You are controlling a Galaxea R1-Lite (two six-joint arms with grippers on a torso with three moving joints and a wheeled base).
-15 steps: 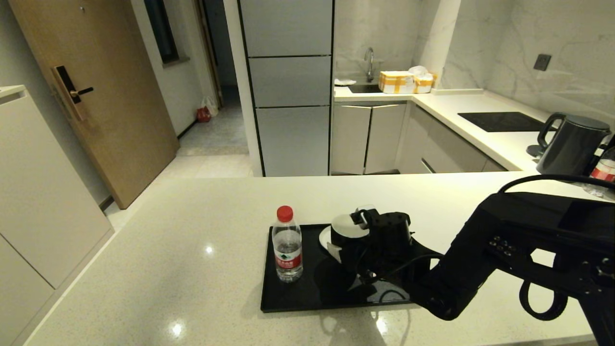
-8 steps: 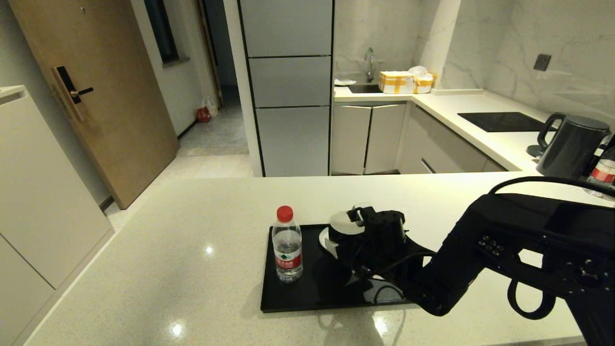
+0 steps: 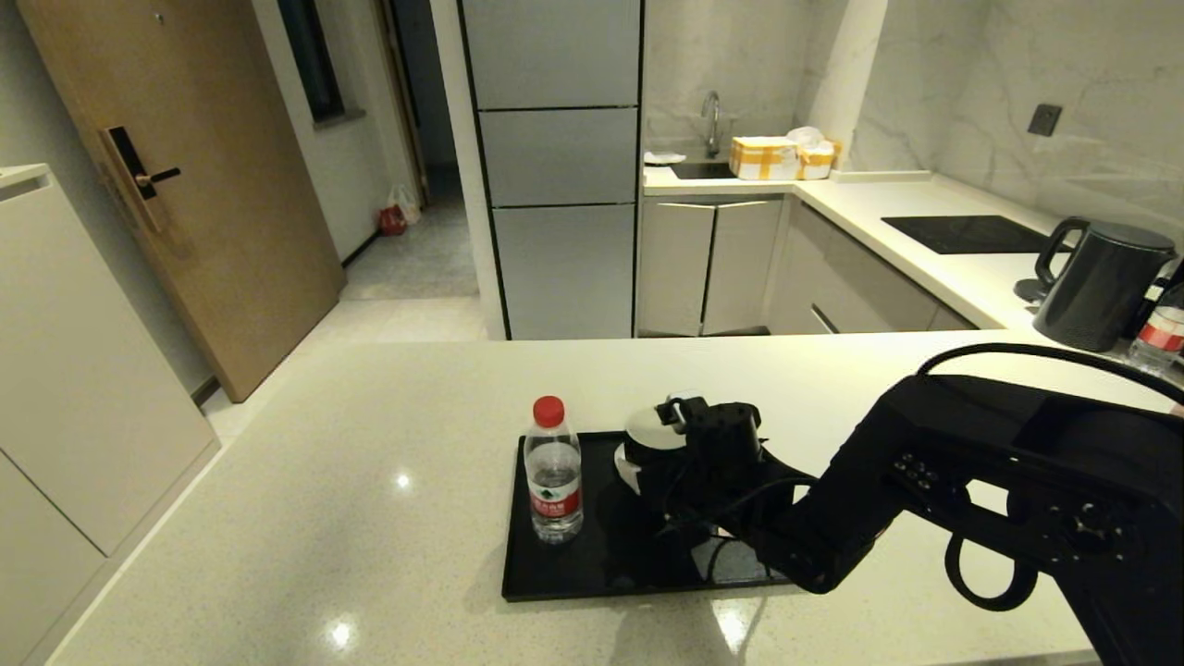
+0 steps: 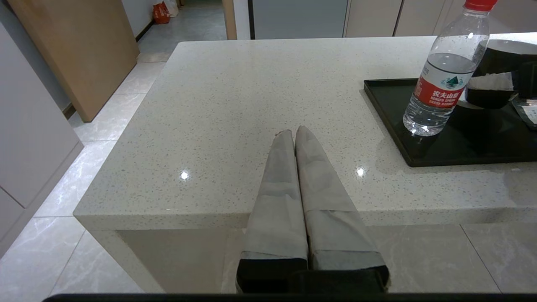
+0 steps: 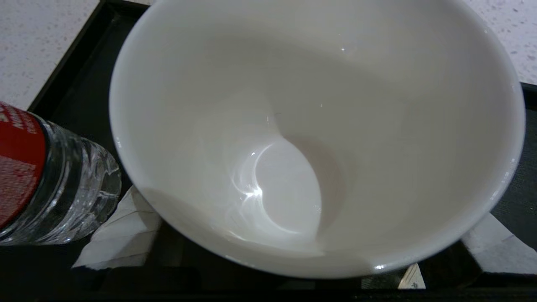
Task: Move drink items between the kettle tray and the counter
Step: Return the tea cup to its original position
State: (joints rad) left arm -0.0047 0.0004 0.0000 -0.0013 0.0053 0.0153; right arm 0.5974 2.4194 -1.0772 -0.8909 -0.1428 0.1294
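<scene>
A black cup with a white inside (image 3: 647,430) hangs tilted just above the matte black kettle tray (image 3: 555,573). My right gripper (image 3: 686,418) is shut around it. In the right wrist view the cup's white inside (image 5: 293,126) fills the picture and the pale fingers show on both sides of it. A flat packet (image 4: 527,112) lies at the tray's edge; I cannot tell if it is the tea sachet. My left gripper (image 4: 293,131) is shut and empty at the counter's (image 3: 370,481) near left edge.
A water bottle with a red cap (image 3: 553,472) stands on the tray's left part, close to the held cup. A black kettle (image 3: 1101,277) and a glossy hob panel (image 3: 967,233) are on the far right worktop. Bare counter lies left of the tray.
My right gripper has carried the cup a little to the left over the tray, toward the bottle. The left arm has not moved.
</scene>
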